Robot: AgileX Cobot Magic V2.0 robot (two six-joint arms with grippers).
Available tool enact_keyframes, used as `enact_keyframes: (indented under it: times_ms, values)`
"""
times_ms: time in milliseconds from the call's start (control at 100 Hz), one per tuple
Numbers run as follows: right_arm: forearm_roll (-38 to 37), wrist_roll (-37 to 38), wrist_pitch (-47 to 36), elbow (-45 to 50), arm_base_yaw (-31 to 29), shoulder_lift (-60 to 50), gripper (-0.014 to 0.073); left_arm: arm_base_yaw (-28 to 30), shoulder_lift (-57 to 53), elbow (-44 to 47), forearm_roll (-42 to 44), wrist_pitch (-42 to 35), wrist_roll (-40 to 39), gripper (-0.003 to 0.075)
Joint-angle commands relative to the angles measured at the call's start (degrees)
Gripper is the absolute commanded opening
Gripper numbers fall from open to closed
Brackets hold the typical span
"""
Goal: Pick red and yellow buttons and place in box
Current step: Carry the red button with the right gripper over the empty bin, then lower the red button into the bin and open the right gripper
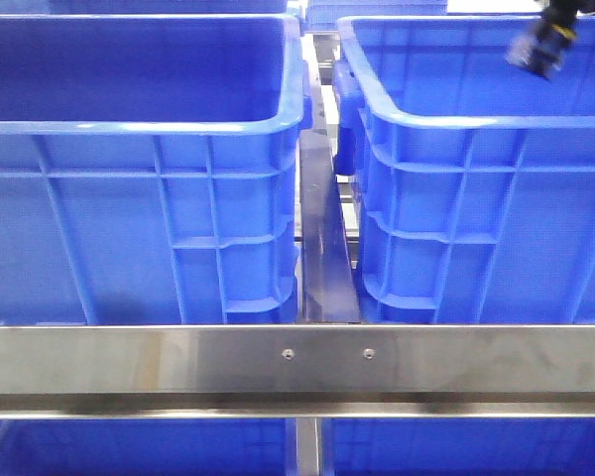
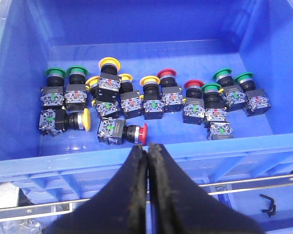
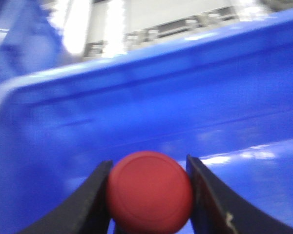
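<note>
Right pincer (image 3: pixel 149 195) grips a red button (image 3: pixel 149 191) by its round cap, over the right-hand blue crate (image 1: pixel 476 124). Left pincer (image 2: pixel 147 156) is clenched and empty above a crate (image 2: pixel 136 156) holding red, yellow and green buttons (image 2: pixel 151 100). These look light, rigid and smooth-domed, so the squarer black body likely offers surer hold than the slippery cap.

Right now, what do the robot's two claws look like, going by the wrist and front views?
The left claw has two broad black fingers tapering to narrow tips with scuffed, worn inner edges. The right claw has the same black tapered fingers. In the front view its blurred dark body shows a yellowish marking.
</note>
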Motion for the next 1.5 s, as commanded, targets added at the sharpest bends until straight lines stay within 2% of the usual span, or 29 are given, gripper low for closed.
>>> enact_keyframes:
  times_ms: [0, 220, 600, 970, 1270, 1360, 1490]
  values:
    - [-3.9, -1.0, -4.5, -3.6, 0.1, 1.9, 0.0195, 0.3, 0.1, -1.6, 0.1, -4.5, -0.5, -0.0019]
    - [-5.8, -0.9, -8.8, -9.7, 0.1, 11.2, 0.0195, 0.3, 0.1, -1.6, 0.1, -4.5, -0.5, -0.0019]
    - [-6.9, -0.9, -8.6, -20.2, 0.1, 23.5, 0.0195, 0.3, 0.1, -1.6, 0.1, -4.5, -0.5, -0.0019]
    - [-7.0, -0.9, -8.1, -22.1, 0.1, 29.2, 0.0195, 0.3, 0.1, -1.6, 0.1, -4.5, -0.5, -0.0019]
    - [-7.0, -1.0, -5.5, -22.0, 0.1, 29.8, 0.0199, 0.3, 0.1, -1.6, 0.1, -4.5, -0.5, -0.0019]
    - [-7.0, -1.0, -5.2, -22.0, 0.1, 29.8, 0.0246, 0.3, 0.1, -1.6, 0.1, -4.5, -0.5, -0.0019]
    - [-7.0, -1.0, -4.1, -22.0, 0.1, 29.7, 0.0405, 0.3, 0.1, -1.6, 0.1, -4.5, -0.5, -0.0019]
